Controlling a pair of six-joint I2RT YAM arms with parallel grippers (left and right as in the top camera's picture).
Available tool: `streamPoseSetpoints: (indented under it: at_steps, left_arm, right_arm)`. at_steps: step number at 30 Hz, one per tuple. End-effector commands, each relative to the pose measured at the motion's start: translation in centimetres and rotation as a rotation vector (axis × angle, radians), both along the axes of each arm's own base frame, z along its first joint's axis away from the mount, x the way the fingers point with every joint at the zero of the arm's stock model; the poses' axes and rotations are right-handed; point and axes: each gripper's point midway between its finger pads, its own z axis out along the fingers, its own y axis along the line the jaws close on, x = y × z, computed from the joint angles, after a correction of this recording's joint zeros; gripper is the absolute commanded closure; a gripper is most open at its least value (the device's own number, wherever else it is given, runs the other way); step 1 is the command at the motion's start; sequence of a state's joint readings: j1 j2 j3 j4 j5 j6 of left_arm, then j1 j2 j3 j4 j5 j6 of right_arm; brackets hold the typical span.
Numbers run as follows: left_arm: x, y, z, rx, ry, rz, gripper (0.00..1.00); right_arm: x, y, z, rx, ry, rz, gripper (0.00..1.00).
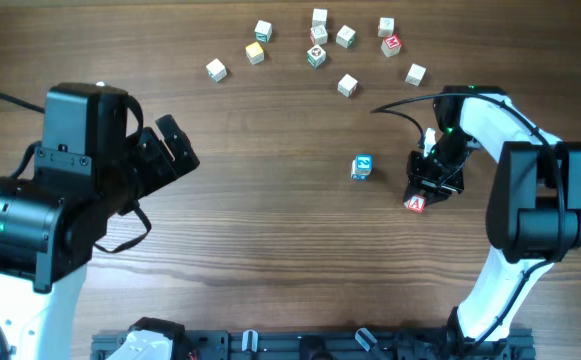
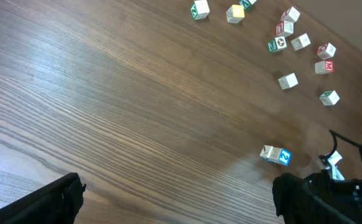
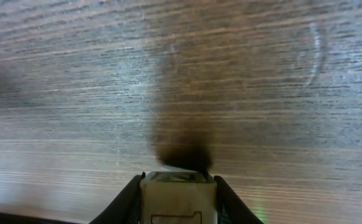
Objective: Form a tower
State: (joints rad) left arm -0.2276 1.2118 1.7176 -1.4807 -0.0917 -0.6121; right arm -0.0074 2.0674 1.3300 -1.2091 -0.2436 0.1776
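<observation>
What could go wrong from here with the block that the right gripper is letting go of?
1. The right gripper is letting go of the red-lettered block just at its fingertips, so the block may twist or slip as the fingers pull away.
2. The blue-marked block is a small target close by. Setting a block down off-centre could push or topple it.
3. The left gripper hangs open far off, so it probably cannot steady anything.

I see a table (image 1: 270, 250) of brown wood grain, smooth with a soft sheen. The red-lettered cube (image 1: 415, 204) and the far loose cubes (image 1: 317, 57) are pale matt wood, faces painted. My left arm (image 1: 30, 230) and right arm (image 1: 535, 200) wear glossy white and matt black plastic.
</observation>
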Motion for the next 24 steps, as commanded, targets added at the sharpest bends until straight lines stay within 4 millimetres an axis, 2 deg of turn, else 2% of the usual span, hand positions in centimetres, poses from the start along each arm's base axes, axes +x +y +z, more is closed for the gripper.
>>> streamPoseSetpoints:
  at_steps: [1,3,4,5,6,9,12,14,17,19,22,24]
  left_arm:
    - [0.1,0.1,0.1,0.009,-0.006,0.005,0.0]
    - [0.1,0.1,0.1,0.009,-0.006,0.005,0.0]
    - [0.1,0.1,0.1,0.009,-0.006,0.005,0.0]
    - [0.1,0.1,0.1,0.009,-0.006,0.005,0.0]
    - [0.1,0.1,0.1,0.009,-0.006,0.005,0.0]
    - [0.1,0.1,0.1,0.009,-0.006,0.005,0.0]
    - [0.1,0.1,0.1,0.009,-0.006,0.005,0.0]
    - [0.1,0.1,0.1,0.009,-0.006,0.005,0.0]
    - [0.1,0.1,0.1,0.009,-0.006,0.005,0.0]
    - [0.1,0.1,0.1,0.009,-0.006,0.005,0.0]
    - [0.1,0.1,0.1,0.009,-0.006,0.005,0.0]
    - [0.1,0.1,0.1,0.009,-0.006,0.005,0.0]
  right_arm:
    - [0.5,0.0,-1.4,-0.003,-0.02,0.015,0.53]
    - [0.9,0.0,-1.6,-0.002,-0.039,0.015,0.36]
    - [1.3,0.0,-1.7,-0.002,-0.055,0.016,0.25]
    - [1.6,0.0,-1.7,-0.003,-0.066,0.015,0.04]
    - [2.1,0.0,-1.5,-0.003,-0.08,0.014,0.0]
    - [4.1,-0.2,0.1,-0.01,-0.122,-0.009,0.0]
    - [5.4,-0.6,1.8,-0.03,-0.147,-0.002,0.0]
    - [6.3,-0.5,2.1,-0.025,-0.179,-0.013,0.0]
    - [6.7,-0.4,2.7,-0.006,-0.201,0.013,0.0]
    - [7.7,-0.5,6.0,-0.021,-0.27,-0.008,0.0]
    - [8.0,-0.8,14.4,-0.047,-0.485,-0.021,0.0]
    - [6.8,-0.8,21.2,-0.097,-0.696,-0.032,0.0]
